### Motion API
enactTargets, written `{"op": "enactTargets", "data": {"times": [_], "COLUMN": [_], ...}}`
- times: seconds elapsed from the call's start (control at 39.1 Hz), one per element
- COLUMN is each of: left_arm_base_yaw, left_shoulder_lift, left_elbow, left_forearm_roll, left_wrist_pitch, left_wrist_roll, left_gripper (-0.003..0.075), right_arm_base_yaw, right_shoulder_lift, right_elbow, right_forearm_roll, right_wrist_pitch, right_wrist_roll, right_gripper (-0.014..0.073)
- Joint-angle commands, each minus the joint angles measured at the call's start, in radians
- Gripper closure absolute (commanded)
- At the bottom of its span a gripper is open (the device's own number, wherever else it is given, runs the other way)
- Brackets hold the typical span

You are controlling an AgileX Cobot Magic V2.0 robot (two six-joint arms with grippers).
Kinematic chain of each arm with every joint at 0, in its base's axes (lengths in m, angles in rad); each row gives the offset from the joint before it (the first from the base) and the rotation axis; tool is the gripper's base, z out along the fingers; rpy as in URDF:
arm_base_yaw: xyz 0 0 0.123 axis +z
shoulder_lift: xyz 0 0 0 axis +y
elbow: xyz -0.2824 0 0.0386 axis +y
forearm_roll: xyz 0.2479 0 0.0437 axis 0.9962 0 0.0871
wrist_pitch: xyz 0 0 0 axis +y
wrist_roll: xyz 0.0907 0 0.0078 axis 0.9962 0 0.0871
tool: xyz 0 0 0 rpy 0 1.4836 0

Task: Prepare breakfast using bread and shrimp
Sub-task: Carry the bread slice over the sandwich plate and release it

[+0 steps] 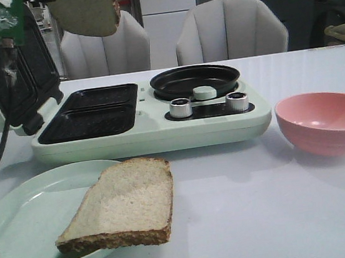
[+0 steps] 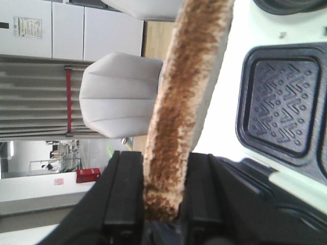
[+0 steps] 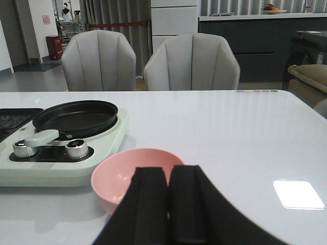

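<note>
Bread slice (image 2: pixel 179 117) hanging edge-on above the sandwich maker (image 1: pixel 153 128).
Left gripper (image 2: pixel 161 204) jaws are clamping it for loading; right gripper (image 3: pixel 168 204) jaws are resting closed, empty.

Bread, 2 slices, pale, brown crust: 1 slice (image 1: pixel 122 207) flat on plate (image 1: pixel 25 210), overhanging its rim toward the table; 1 slice (image 2: pixel 179 112) held edge-on, raised, pinched in left gripper (image 2: pixel 162 199); shrimp not visible
</note>
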Motion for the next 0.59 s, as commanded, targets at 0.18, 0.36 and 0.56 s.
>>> {"op": "enactTargets", "data": {"times": [0.18,0.36,0.56], "left_arm_base_yaw": [0.143,0.182,0.190], "left_shoulder_lift": [0.118,0.218,0.321], "left_elbow": [-0.147,-0.197,-0.252], "left_forearm_roll": [-0.027,-0.044,-0.046], "left_wrist_pitch": [-0.230,-0.232,-0.268], "left_wrist_roll": [-0.018,-0.018,-0.018], "left_gripper": [0.0512,0.0512,0.0512], "right_arm_base_yaw": [-0.006,-0.006,-0.006], "right_shoulder_lift": [-0.021,-0.021,-0.021], "right_elbow": [-0.017,-0.017,-0.017], "right_forearm_roll": [-0.009,-0.009,-0.009], "right_wrist_pitch": [-0.085,-0.085,-0.085], "right_wrist_roll": [0.001,0.001,0.001], "right_gripper": [0.0451,0.0451,0.0451]}}
